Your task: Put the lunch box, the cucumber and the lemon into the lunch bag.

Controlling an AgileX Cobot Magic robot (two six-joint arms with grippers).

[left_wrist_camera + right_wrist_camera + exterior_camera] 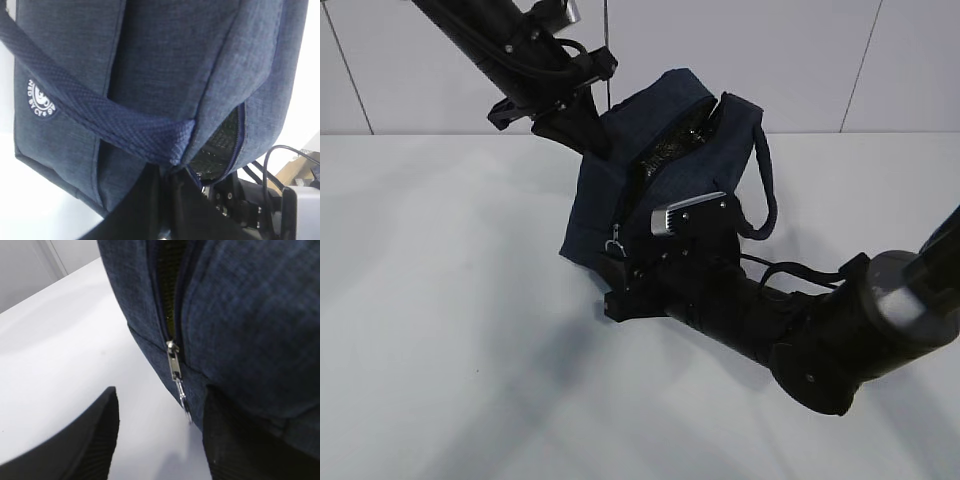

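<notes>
Exterior view shows you the lunch bag (660, 185) tipped on the worktop (440, 300), its far side gripped by the clenched left pincer (588, 128), likely to steady it. Your right pincer (160, 440) stands released, its fingers either side of the zipper pull (176, 372). Only the right wrist view shows that. Lunch box, cucumber and lemon are nowhere visible.

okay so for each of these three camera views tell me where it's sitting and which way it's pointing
Exterior view: in front of the table, looking down at a slant at the lunch bag; both arms show.
Left wrist view: on the left arm, facing the bag's side and handle; the gripper's dark body fills the bottom edge.
Right wrist view: on the right arm, facing the zipper pull between the open right gripper.
Shared: all three show the bag's zipper opening.
</notes>
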